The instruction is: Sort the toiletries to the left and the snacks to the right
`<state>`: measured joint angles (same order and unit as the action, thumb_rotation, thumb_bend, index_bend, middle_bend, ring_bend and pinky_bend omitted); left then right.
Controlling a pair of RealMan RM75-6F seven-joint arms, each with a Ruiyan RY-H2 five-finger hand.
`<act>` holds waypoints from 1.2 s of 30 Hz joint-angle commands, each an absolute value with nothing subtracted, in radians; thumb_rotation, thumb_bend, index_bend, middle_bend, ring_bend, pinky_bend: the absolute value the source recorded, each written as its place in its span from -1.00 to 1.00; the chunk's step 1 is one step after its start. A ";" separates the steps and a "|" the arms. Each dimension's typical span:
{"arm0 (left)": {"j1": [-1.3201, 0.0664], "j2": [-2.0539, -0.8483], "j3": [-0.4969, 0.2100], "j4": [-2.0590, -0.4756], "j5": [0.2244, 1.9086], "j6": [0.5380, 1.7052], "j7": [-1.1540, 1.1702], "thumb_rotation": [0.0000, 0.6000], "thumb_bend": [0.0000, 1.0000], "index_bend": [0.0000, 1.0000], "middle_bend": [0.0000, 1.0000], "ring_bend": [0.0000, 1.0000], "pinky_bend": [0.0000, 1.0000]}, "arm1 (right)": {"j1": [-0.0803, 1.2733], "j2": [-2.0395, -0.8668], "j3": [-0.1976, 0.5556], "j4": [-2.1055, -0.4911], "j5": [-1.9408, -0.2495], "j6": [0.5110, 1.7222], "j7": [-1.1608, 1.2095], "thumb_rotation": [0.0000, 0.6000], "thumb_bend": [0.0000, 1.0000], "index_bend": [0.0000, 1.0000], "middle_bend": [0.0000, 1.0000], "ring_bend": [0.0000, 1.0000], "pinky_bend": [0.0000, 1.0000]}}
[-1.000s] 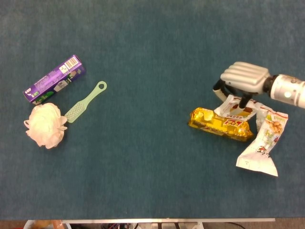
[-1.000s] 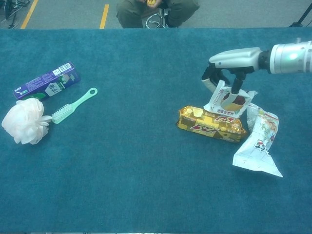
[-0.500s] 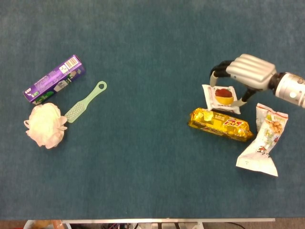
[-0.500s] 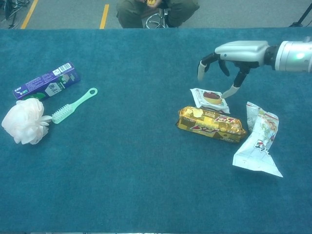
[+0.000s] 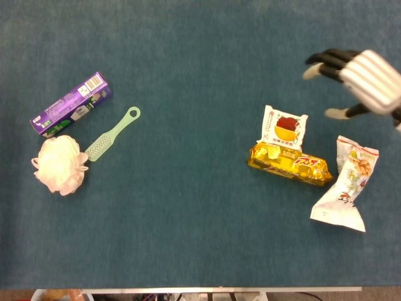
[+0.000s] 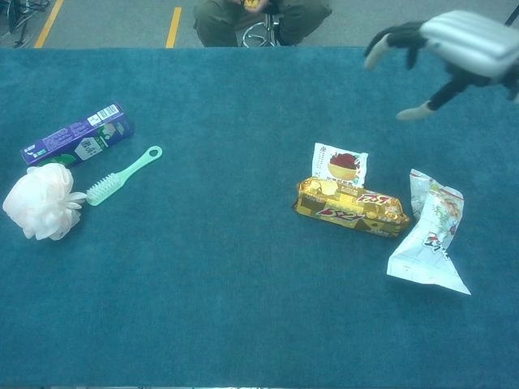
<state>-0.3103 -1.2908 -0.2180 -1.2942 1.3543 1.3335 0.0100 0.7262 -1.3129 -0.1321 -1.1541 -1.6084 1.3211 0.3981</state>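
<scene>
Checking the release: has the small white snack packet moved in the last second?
Yes. The small white snack packet left the right hand and now lies behind the gold packet.

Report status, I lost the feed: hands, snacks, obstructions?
Right robot hand open, raised, empty. Left unseen. Small snack packet down beside gold wrapper. Nothing in the way.

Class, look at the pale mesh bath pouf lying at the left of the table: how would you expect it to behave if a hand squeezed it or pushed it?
The bath pouf looks like ruffled, airy mesh, so it is probably light and would squash under fingers. Its gathered folds likely catch on the table, so a push may drag it rather than roll it.
</scene>
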 commanded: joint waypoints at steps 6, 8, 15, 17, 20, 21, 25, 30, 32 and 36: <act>-0.386 -1.322 -0.201 -1.313 1.466 1.334 -0.072 1.00 -0.78 -0.36 -0.53 -0.46 -0.13 | 0.474 -1.231 -0.086 -1.345 -1.504 1.536 0.144 1.00 -1.00 -0.34 -0.39 -0.52 -0.13; -0.398 -1.335 -0.194 -1.309 1.490 1.341 -0.103 1.00 -0.78 -0.35 -0.51 -0.46 -0.13 | 0.423 -1.214 -0.086 -1.389 -1.489 1.576 0.099 1.00 -1.00 -0.34 -0.38 -0.52 -0.13; -0.400 -1.359 -0.157 -1.307 1.546 1.376 -0.189 1.00 -0.78 -0.31 -0.46 -0.45 -0.13 | 0.271 -1.182 -0.086 -1.499 -1.450 1.686 -0.007 1.00 -1.00 -0.28 -0.35 -0.52 -0.13; -0.395 -1.363 -0.144 -1.301 1.553 1.383 -0.208 1.00 -0.78 -0.31 -0.46 -0.44 -0.13 | 0.231 -1.184 -0.084 -1.514 -1.440 1.712 -0.019 1.00 -1.00 -0.28 -0.35 -0.52 -0.13; -0.388 -1.362 -0.129 -1.284 1.563 1.390 -0.242 1.00 -0.78 -0.31 -0.45 -0.44 -0.13 | 0.178 -1.195 -0.075 -1.524 -1.418 1.740 -0.025 1.00 -1.00 -0.28 -0.34 -0.52 -0.13; -0.386 -1.363 -0.125 -1.275 1.564 1.392 -0.250 1.00 -0.78 -0.31 -0.45 -0.44 -0.13 | 0.164 -1.199 -0.072 -1.524 -1.411 1.746 -0.024 1.00 -1.00 -0.28 -0.34 -0.52 -0.13; -0.380 -1.368 -0.122 -1.225 1.546 1.388 -0.262 1.00 -0.78 -0.30 -0.46 -0.44 -0.13 | 0.113 -1.224 -0.052 -1.505 -1.381 1.763 -0.022 1.00 -1.00 -0.28 -0.33 -0.52 -0.13; -0.375 -1.390 -0.130 -1.139 1.512 1.384 -0.234 1.00 -0.78 -0.30 -0.47 -0.44 -0.13 | 0.081 -1.258 -0.027 -1.467 -1.361 1.739 -0.001 1.00 -1.00 -0.26 -0.33 -0.52 -0.13; -0.368 -1.396 -0.134 -1.113 1.496 1.384 -0.230 1.00 -0.78 -0.30 -0.47 -0.44 -0.13 | 0.079 -1.272 -0.013 -1.448 -1.358 1.720 0.016 1.00 -1.00 -0.25 -0.32 -0.52 -0.13; -0.347 -1.390 -0.132 -1.098 1.474 1.390 -0.232 1.00 -0.78 -0.30 -0.47 -0.44 -0.13 | 0.080 -1.295 0.007 -1.420 -1.361 1.688 0.036 1.00 -1.00 -0.24 -0.32 -0.52 -0.13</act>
